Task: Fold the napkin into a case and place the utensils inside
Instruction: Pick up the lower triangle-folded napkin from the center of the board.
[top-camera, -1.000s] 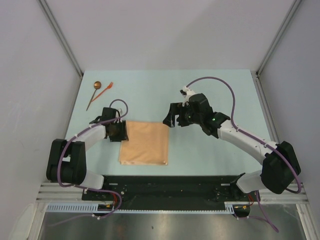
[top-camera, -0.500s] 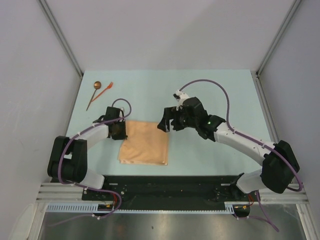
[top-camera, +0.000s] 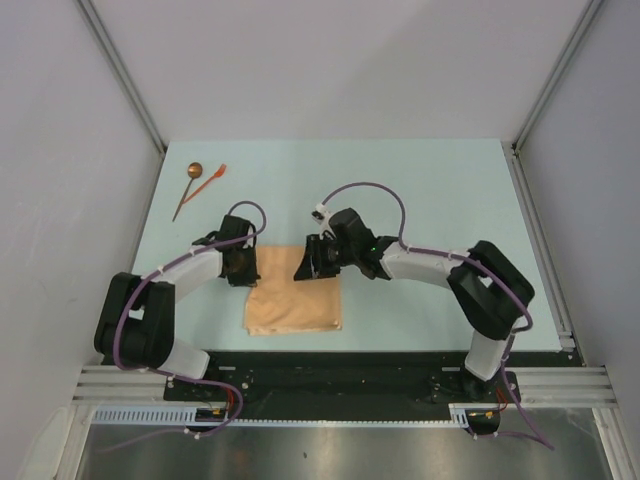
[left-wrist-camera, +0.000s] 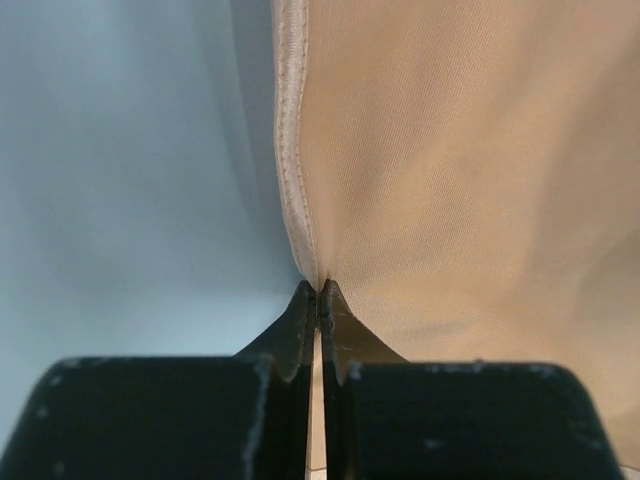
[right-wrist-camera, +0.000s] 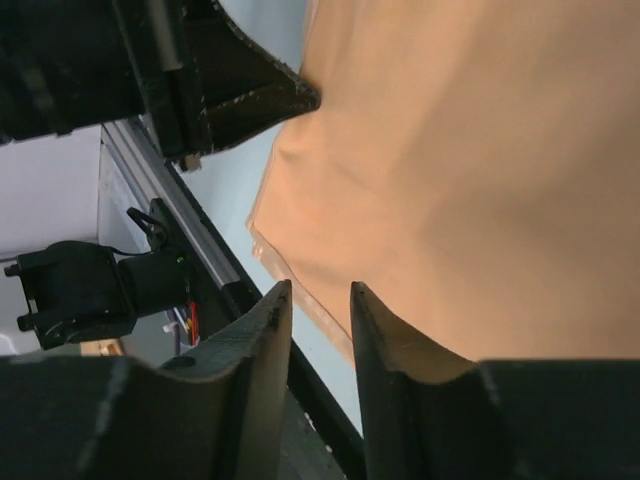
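Note:
The tan-orange napkin (top-camera: 295, 305) lies flat near the table's front edge, its left edge rumpled. My left gripper (top-camera: 243, 268) is at the middle of its left edge. In the left wrist view that gripper (left-wrist-camera: 318, 290) is shut on the napkin (left-wrist-camera: 450, 150) at its hemmed edge. My right gripper (top-camera: 308, 265) hangs over the cloth's middle. Its jaws (right-wrist-camera: 313, 295) stand narrowly open above the napkin (right-wrist-camera: 450, 150) with nothing between them. The spoon (top-camera: 188, 188) and the orange-red fork piece (top-camera: 212, 178) lie together at the far left of the table.
The pale blue table (top-camera: 420, 180) is walled on three sides. A black rail (top-camera: 340, 375) with both arm bases runs along the near edge. The left gripper's dark fingers (right-wrist-camera: 270, 95) show in the right wrist view, close to the right gripper.
My right arm swung left over the napkin's middle and its jaws narrowed. My left gripper closed on the cloth's left edge. The napkin's left edge puckered and shifted slightly.

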